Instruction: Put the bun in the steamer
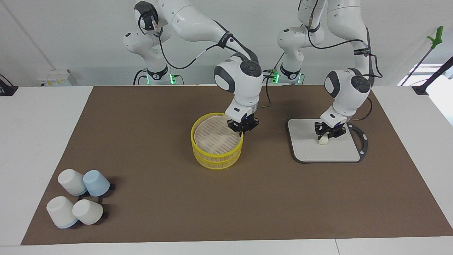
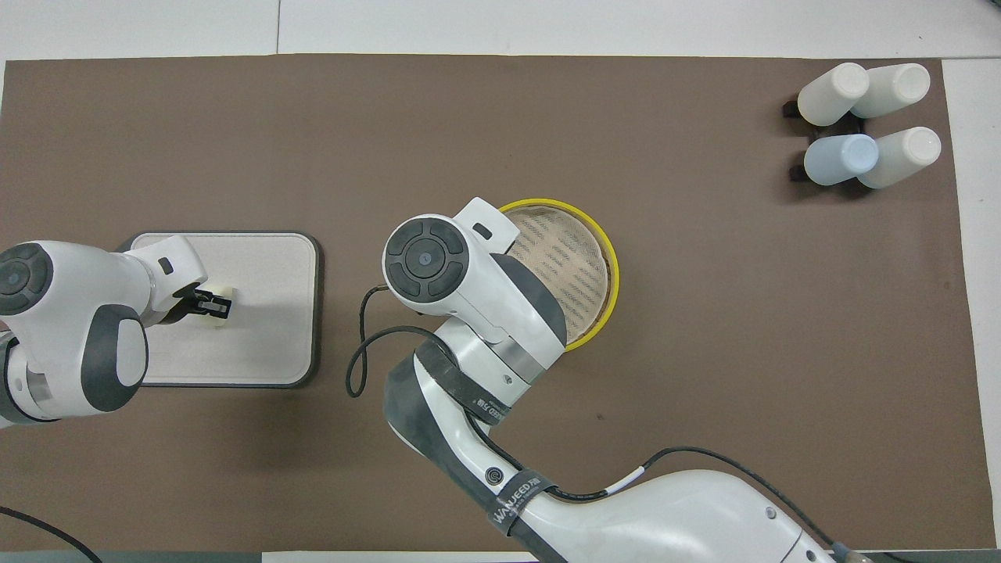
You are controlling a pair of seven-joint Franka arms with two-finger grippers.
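Note:
The bun is a small cream-white piece on the grey-edged board. My left gripper is down on it with a finger on each side, and the bun rests on the board. It also shows in the overhead view, at the tip of my left gripper. The yellow-rimmed steamer stands at the middle of the table with its slatted top showing. My right gripper is shut on the steamer's top rim, at the edge toward the left arm's end. In the overhead view the right wrist hides that gripper and part of the steamer.
Several upturned white and pale blue cups lie on small black stands, farther from the robots, toward the right arm's end; they also show in the overhead view. A brown mat covers the table.

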